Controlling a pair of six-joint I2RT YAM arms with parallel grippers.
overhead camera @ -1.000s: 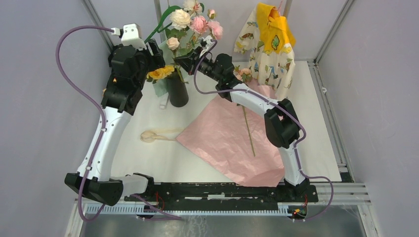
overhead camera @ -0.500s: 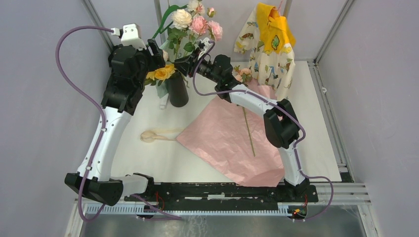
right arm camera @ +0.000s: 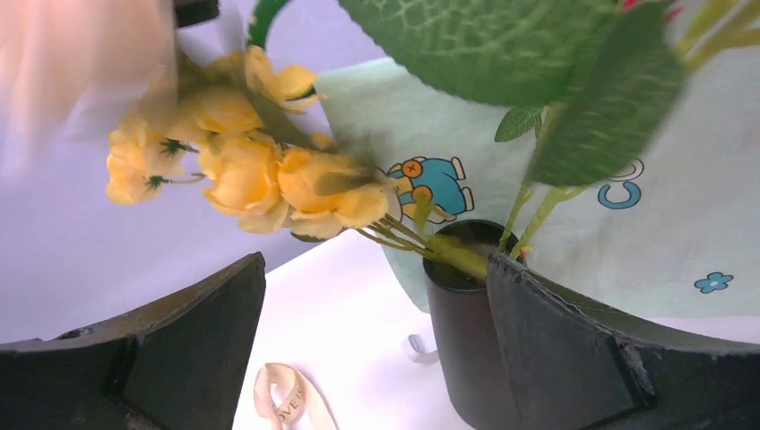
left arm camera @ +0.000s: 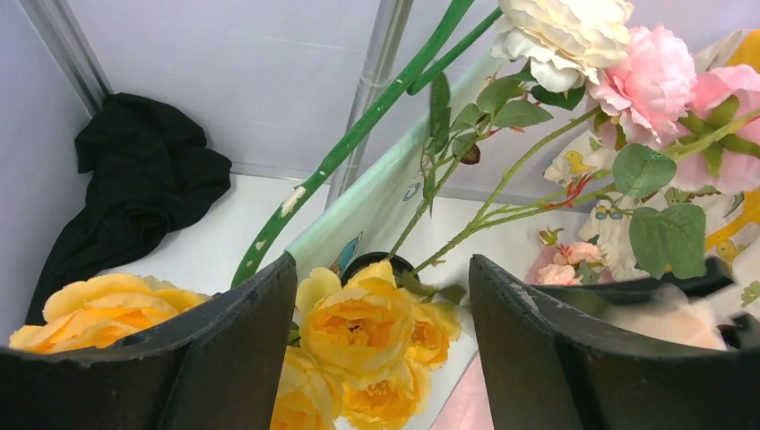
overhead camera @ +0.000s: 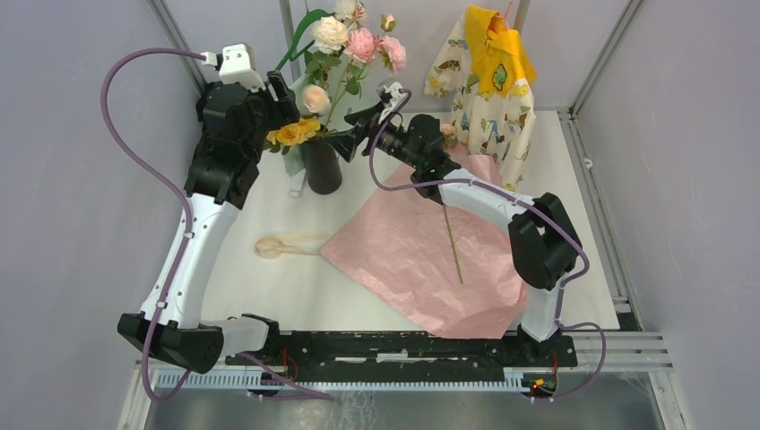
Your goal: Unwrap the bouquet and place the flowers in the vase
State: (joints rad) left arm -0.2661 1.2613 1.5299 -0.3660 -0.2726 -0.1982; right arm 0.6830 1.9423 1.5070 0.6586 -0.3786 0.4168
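The black vase (overhead camera: 323, 167) stands at the back left and holds yellow roses (overhead camera: 291, 133) with taller cream and pink flowers (overhead camera: 348, 43) above. My right gripper (overhead camera: 343, 141) is open just right of the vase mouth, holding nothing. In its wrist view the vase (right arm camera: 466, 340) stands against the right finger (right arm camera: 574, 349). My left gripper (overhead camera: 285, 100) is open beside the blooms, and yellow roses (left arm camera: 358, 336) lie below its fingers (left arm camera: 224, 358). The bouquet is unwrapped: its pink paper (overhead camera: 412, 260) lies flat, and one pink rose stem (overhead camera: 453, 240) lies on it.
A beige ribbon (overhead camera: 280, 245) lies on the white table left of the paper. A printed child's garment (overhead camera: 488, 85) hangs at the back right, and a green hanger (overhead camera: 300, 36) stands behind the vase. A black cloth (left arm camera: 134, 193) lies in the back left corner.
My right gripper went from shut on the flower stems to open and drew back to the right. The tall flowers now stand in the vase. The left arm stayed put.
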